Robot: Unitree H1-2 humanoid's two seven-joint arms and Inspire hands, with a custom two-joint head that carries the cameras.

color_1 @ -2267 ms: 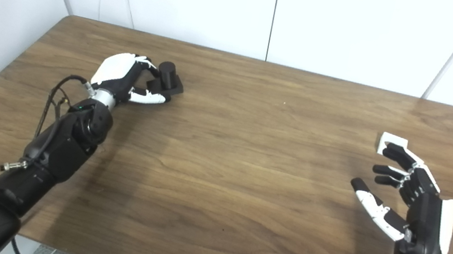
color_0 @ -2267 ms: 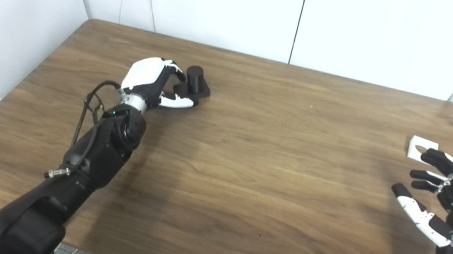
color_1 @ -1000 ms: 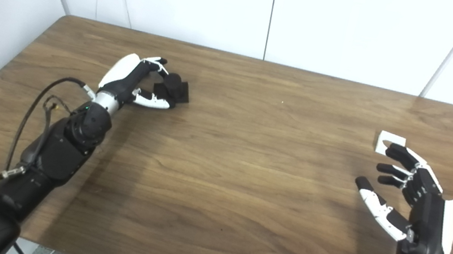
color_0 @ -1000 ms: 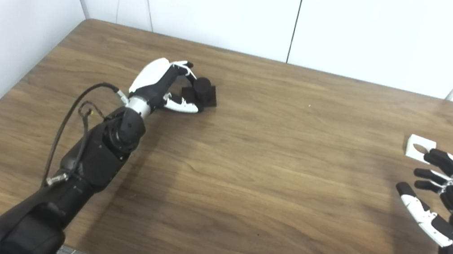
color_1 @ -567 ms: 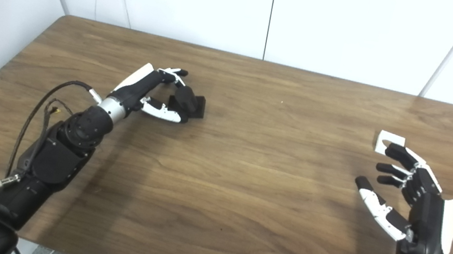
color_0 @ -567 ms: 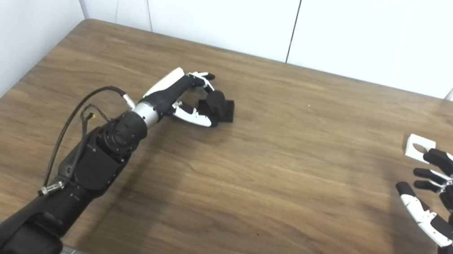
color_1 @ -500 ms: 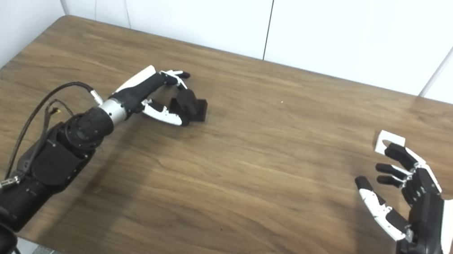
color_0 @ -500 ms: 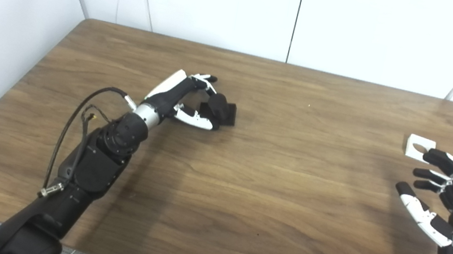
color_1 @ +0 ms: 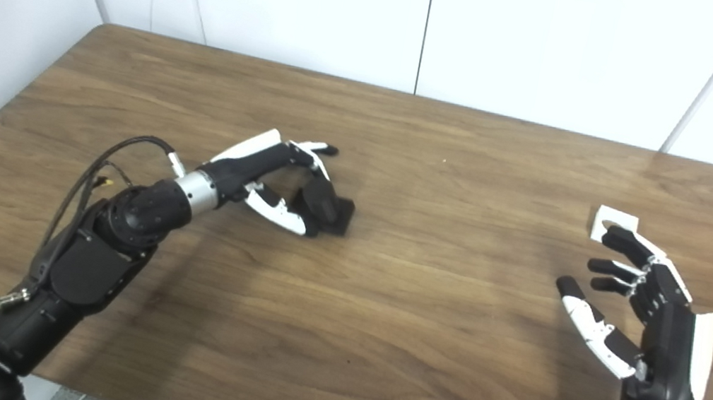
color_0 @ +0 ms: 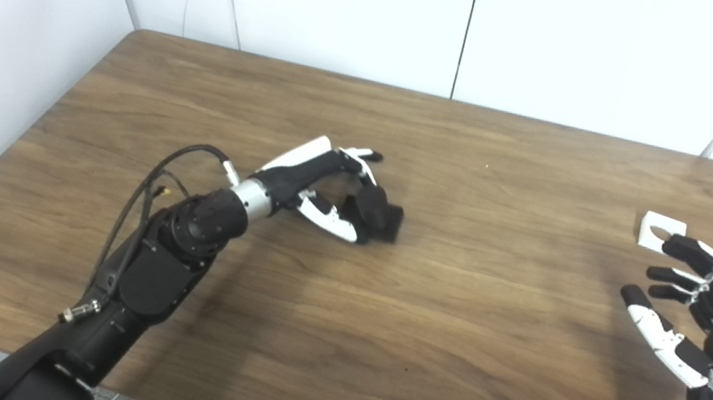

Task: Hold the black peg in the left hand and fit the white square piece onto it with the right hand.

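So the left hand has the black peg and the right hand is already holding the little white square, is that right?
Not quite. The left hand does have the black peg, but the right hand holds nothing: its fingers are spread open, and the white square lies on the table just beyond them. The right eye view shows this.

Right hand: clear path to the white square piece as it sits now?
Probably yes. The right hand is open, its fingertips partly overlapping the near edge of the white square piece, which lies flat on the table. Nothing else is nearby.
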